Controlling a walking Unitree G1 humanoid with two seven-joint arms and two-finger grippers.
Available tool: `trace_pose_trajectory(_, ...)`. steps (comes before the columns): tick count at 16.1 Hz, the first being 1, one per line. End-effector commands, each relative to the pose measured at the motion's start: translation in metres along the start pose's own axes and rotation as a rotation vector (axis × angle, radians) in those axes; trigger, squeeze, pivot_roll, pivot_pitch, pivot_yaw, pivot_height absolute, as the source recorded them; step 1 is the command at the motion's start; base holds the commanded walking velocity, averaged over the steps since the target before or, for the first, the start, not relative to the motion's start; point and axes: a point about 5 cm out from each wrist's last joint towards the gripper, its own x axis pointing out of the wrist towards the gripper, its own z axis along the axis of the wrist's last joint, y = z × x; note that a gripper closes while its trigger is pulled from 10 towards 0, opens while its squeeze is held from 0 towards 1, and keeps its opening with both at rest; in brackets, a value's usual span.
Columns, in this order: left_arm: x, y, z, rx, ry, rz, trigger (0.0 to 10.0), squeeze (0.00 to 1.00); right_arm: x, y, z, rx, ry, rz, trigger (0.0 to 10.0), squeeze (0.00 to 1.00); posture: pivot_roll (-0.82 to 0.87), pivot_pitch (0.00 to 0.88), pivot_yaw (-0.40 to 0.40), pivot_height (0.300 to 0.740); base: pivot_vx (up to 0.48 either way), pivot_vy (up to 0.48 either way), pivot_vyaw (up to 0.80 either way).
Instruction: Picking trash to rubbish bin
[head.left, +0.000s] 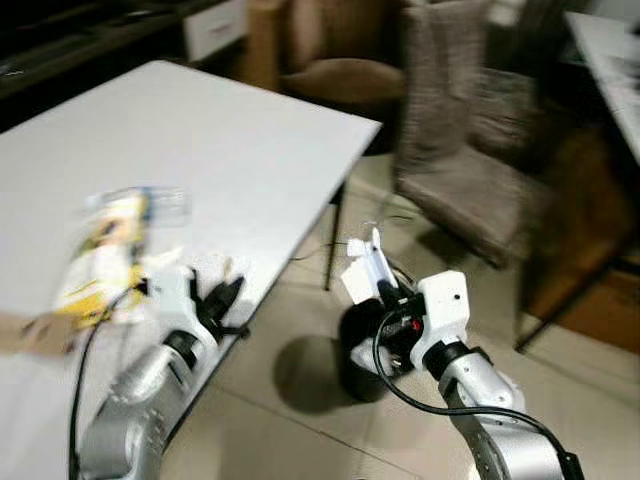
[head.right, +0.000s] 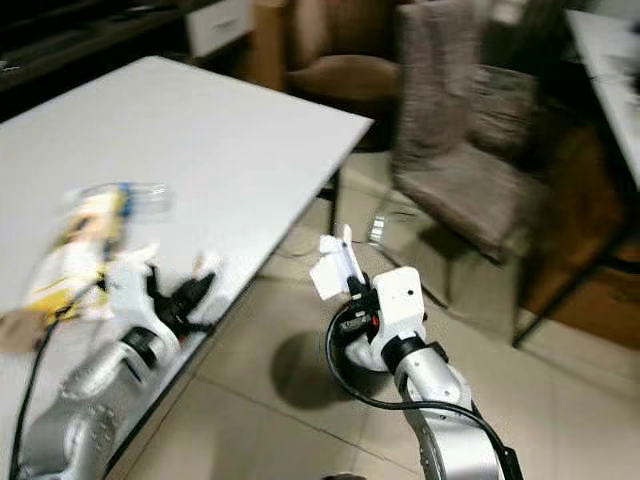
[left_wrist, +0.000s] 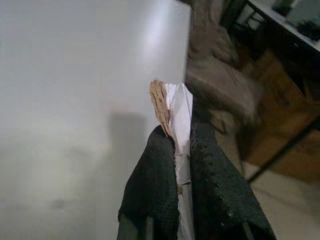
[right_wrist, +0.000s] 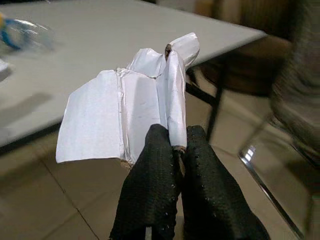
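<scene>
My right gripper (right_wrist: 177, 141) is shut on a folded piece of white cardboard (right_wrist: 125, 117). It holds the cardboard (head.left: 366, 268) up over the floor, just above a black rubbish bin (head.left: 358, 360) that the arm partly hides. At the table's near edge my left gripper (left_wrist: 181, 145) is shut on a small scrap of white and brown paper (left_wrist: 172, 107); the gripper (head.left: 230, 293) points toward the chairs. A clear plastic bottle and yellow-and-white wrappers (head.left: 112, 250) lie blurred on the table, left of the left gripper.
The white table (head.left: 200, 140) takes up the left side, and one of its legs (head.left: 335, 240) stands near the bin. A grey chair (head.left: 470, 150) and a brown armchair (head.left: 340, 70) stand behind. A tan shape (head.left: 35, 332) lies at the left edge. Tiled floor surrounds the bin.
</scene>
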Motion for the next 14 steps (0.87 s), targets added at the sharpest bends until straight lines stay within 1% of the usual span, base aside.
trace_pose_trajectory(1,-0.003,-0.003,-0.001,-0.028,0.008,0.012,10.0,0.00,-0.002,-0.004,-0.005,0.018,0.013,-0.040,10.0,0.00,-0.03,0.000,-0.054,0.740,0.000,0.000,-0.80)
trace_pose_trajectory(2,-0.004,-0.003,-0.004,-0.044,0.029,0.022,10.0,0.00,-0.002,-0.004,-0.009,0.028,0.025,-0.051,10.0,0.00,-0.03,0.000,-0.052,0.740,0.000,0.000,-0.80)
trace_pose_trajectory(3,-0.006,-0.003,-0.008,-0.042,0.064,0.040,10.0,0.00,-0.003,-0.004,-0.012,0.032,0.037,-0.063,10.0,0.00,-0.03,0.000,-0.052,0.740,0.000,0.000,-0.80)
trace_pose_trajectory(4,-0.008,-0.003,-0.013,-0.035,0.111,0.053,10.0,0.00,-0.004,-0.003,-0.016,0.037,0.055,-0.063,10.0,0.00,-0.02,0.000,-0.052,0.740,0.000,0.000,-0.80)
trace_pose_trajectory(5,-0.010,-0.002,-0.014,-0.013,0.121,0.061,10.0,0.00,-0.005,-0.002,-0.020,0.033,0.076,-0.052,10.0,0.00,-0.01,0.000,-0.054,0.740,0.000,0.000,-0.80)
trace_pose_trajectory(6,-0.010,-0.002,-0.012,0.008,0.104,0.061,10.0,0.00,-0.006,-0.001,-0.022,0.030,0.081,-0.048,10.0,0.00,-0.01,0.000,-0.054,0.740,0.000,0.000,-0.80)
trace_pose_trajectory(7,-0.012,-0.004,-0.006,0.043,0.015,0.068,10.0,0.00,-0.006,-0.003,-0.023,0.027,0.087,-0.048,10.0,0.00,-0.01,0.000,-0.058,0.740,0.000,0.000,-0.80)
trace_pose_trajectory(9,-0.017,-0.003,-0.011,-0.004,0.019,0.095,10.0,0.00,-0.007,-0.005,-0.026,0.028,0.099,-0.055,10.0,0.00,0.00,0.000,-0.065,0.740,0.000,0.000,-0.80)
trace_pose_trajectory(11,-0.024,0.004,-0.020,-0.014,0.015,0.178,10.0,0.00,-0.007,-0.007,-0.029,0.020,0.117,-0.062,10.0,0.00,0.00,0.000,-0.064,0.740,0.000,0.000,-0.80)
trace_pose_trajectory(12,-0.028,0.009,-0.023,-0.009,-0.034,0.232,10.0,0.00,-0.007,-0.010,-0.032,0.014,0.131,-0.079,10.0,0.00,-0.01,0.000,-0.063,0.740,0.000,0.000,-0.80)
trace_pose_trajectory(13,-0.028,0.015,-0.023,0.037,-0.067,0.311,10.0,0.00,-0.008,-0.012,-0.033,0.016,0.137,-0.093,10.0,0.00,-0.01,0.000,-0.061,0.740,0.000,0.000,-0.80)
trace_pose_trajectory(14,-0.027,0.016,-0.022,0.056,-0.081,0.315,10.0,0.00,-0.008,-0.012,-0.033,0.018,0.138,-0.095,10.0,0.00,-0.01,0.000,-0.060,0.740,0.000,0.000,-0.80)
